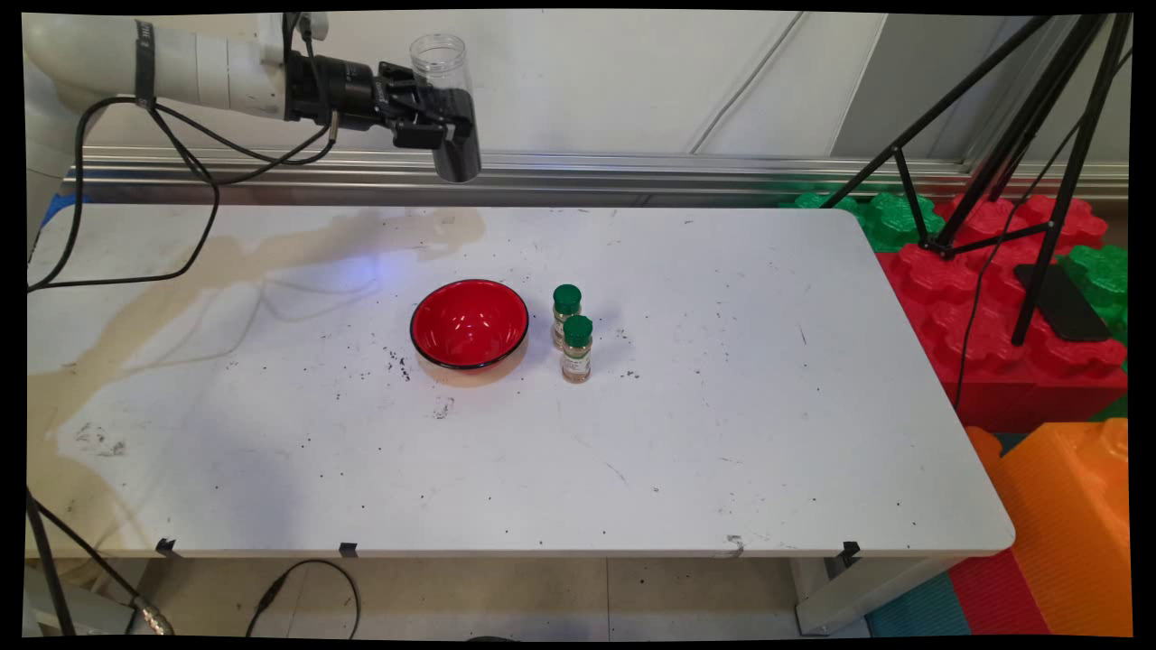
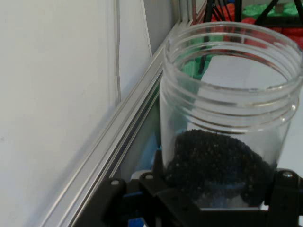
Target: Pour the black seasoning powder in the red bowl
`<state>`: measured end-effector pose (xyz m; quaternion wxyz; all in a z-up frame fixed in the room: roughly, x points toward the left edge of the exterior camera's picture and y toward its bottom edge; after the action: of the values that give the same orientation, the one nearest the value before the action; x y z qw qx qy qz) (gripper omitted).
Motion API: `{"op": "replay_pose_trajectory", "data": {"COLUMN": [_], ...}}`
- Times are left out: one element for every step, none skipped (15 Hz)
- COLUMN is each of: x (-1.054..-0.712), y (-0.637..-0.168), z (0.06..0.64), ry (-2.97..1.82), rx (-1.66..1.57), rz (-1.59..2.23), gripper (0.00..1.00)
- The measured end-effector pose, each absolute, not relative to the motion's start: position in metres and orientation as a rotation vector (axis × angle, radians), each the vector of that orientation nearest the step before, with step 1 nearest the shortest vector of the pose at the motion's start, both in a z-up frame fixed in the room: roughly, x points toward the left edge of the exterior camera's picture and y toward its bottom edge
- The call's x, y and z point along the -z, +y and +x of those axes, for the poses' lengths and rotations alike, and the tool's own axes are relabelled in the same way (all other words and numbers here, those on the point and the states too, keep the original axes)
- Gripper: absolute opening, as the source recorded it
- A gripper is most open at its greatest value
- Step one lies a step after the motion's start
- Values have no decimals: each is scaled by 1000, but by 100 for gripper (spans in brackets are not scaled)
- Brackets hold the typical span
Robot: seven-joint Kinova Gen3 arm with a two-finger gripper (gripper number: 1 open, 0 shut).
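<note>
Right now I count one red bowl (image 1: pixel 470 323) and two small green-capped bottles (image 1: pixel 572 334) on the white table (image 1: pixel 722 433), and one clear jar (image 1: pixel 448 108) up in the air. Nearest me on the table, the two bottles stand upright just right of the bowl, one close behind the other, perhaps touching, though I can't quite tell from this angle. Small dark specks lie scattered on the tabletop around the bowl. Farther back and high above the table's far edge, my gripper (image 1: pixel 432 116) is clamped around the jar's lower half. The jar stands nearly upright, its mouth open, with dark granules (image 2: pixel 215 163) heaped in its bottom. It hangs well above and behind the bowl.
</note>
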<state>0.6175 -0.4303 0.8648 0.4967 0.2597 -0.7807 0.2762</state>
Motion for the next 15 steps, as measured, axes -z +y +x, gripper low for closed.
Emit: {"op": "replay_pose_trajectory", "data": {"x": [-865,-865,-866,-866,-866,-867,-866,-866,-866,-865,-864,-863,-862,-861,-859], "y": [-429,-428,-427,-426,-424,-423,-421,-419,-417,-416,-414,-412,-410,-409,-407], "z": [617,617,617,615,614,613,612,610,609,608,606,605,603,602,600], "ry": [-1901,-1909,-1921,-1935,-1947,-1958,-1970,-1983,-1994,-2001,-2012,-2021,-2030,-2038,-2048], "rx": [-679,-688,-699,-710,-721,-730,-739,-748,-755,-760,-767,-773,-778,-783,-789], "rz": [617,608,593,575,557,542,525,506,490,479,462,448,434,422,405], "gripper": [0,0,0,0,0,0,0,0,0,0,0,0,0,0,0]}}
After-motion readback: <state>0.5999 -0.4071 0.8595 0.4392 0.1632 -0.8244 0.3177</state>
